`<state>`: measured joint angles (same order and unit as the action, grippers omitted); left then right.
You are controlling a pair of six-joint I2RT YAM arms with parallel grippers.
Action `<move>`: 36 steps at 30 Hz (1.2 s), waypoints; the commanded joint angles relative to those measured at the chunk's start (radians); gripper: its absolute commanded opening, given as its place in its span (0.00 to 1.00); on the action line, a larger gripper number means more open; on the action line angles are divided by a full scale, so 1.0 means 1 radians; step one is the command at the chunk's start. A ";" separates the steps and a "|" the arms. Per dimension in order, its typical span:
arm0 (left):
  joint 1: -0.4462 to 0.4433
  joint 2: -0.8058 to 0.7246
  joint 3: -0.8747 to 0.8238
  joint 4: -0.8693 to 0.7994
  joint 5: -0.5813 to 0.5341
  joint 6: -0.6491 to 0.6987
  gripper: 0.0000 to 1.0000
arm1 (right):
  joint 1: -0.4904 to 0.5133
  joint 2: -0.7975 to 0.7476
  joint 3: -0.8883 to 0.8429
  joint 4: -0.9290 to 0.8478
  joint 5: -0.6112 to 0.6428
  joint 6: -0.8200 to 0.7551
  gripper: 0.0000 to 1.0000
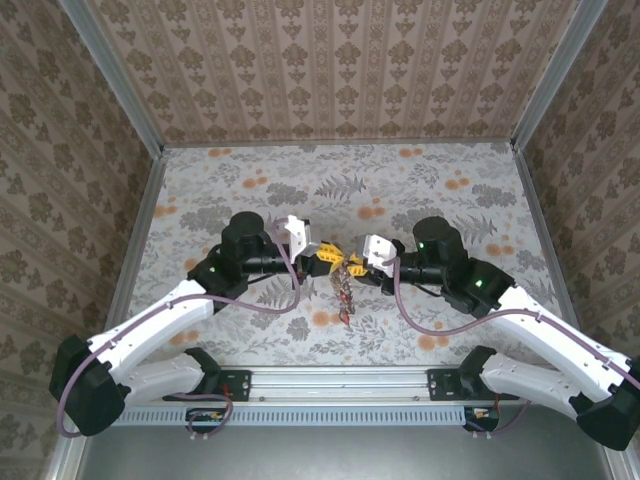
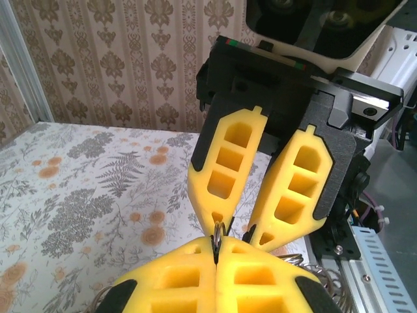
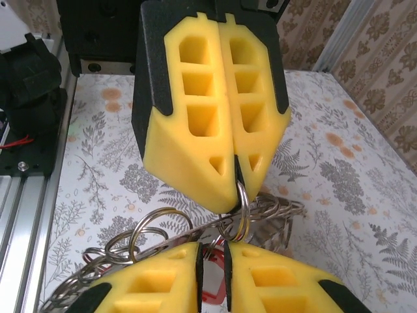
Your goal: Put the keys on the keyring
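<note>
**Q:** Where do the two arms stand?
**A:** At the centre of the top view. The left gripper (image 1: 333, 259) and the right gripper (image 1: 354, 264) meet tip to tip above the floral tabletop (image 1: 250, 180).

**Q:** State of the left gripper?
**A:** Its yellow fingers are pressed together and clamped on the keyring (image 3: 243, 207). This is a thin metal ring that stands edge-on under the tips at the centre of the right wrist view. In the left wrist view the keyring (image 2: 219, 229) rises from the finger seam at lower centre.

**Q:** And the right gripper?
**A:** Its fingers stand a narrow gap apart. A red-headed key (image 3: 213, 293) shows in that gap at the bottom centre of the right wrist view. Whether it is gripped cannot be told.

**Q:** The other keys?
**A:** A bunch of keys (image 1: 345, 295), some of them red, trails from the meeting point toward the bottom of the top view. Several split rings (image 3: 153, 225) cluster at the lower left of the right wrist view.
</note>
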<state>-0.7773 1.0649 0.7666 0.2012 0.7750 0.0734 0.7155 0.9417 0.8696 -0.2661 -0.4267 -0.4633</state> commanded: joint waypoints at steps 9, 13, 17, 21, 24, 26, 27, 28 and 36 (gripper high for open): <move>-0.004 -0.027 -0.062 0.253 0.124 0.006 0.00 | -0.004 0.023 0.029 0.074 -0.103 0.038 0.23; -0.008 -0.020 -0.062 0.249 0.130 0.027 0.00 | -0.008 0.022 0.036 0.082 -0.154 0.034 0.17; -0.011 -0.010 -0.066 0.250 0.133 0.030 0.00 | -0.011 0.014 0.039 0.082 -0.169 0.038 0.15; -0.010 -0.009 -0.071 0.249 0.097 0.027 0.00 | -0.015 0.011 0.041 0.054 -0.152 0.036 0.00; -0.010 -0.024 -0.065 0.171 0.071 0.050 0.00 | -0.017 0.001 0.045 0.024 -0.130 0.025 0.00; -0.011 -0.040 -0.063 0.104 0.066 0.077 0.00 | -0.020 -0.009 0.043 0.022 -0.125 0.027 0.00; -0.010 -0.050 -0.062 0.072 0.062 0.089 0.03 | -0.022 -0.011 0.044 0.013 -0.122 0.023 0.00; -0.010 -0.058 -0.062 0.037 0.056 0.101 0.08 | -0.022 -0.012 0.051 -0.002 -0.112 0.018 0.00; -0.011 -0.058 0.030 -0.290 0.033 0.228 0.28 | -0.016 0.078 0.169 -0.257 -0.039 -0.070 0.00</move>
<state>-0.7856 1.0069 0.7368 0.0673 0.8143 0.2241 0.6983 1.0031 0.9791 -0.4438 -0.4973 -0.4919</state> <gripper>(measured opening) 0.275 0.067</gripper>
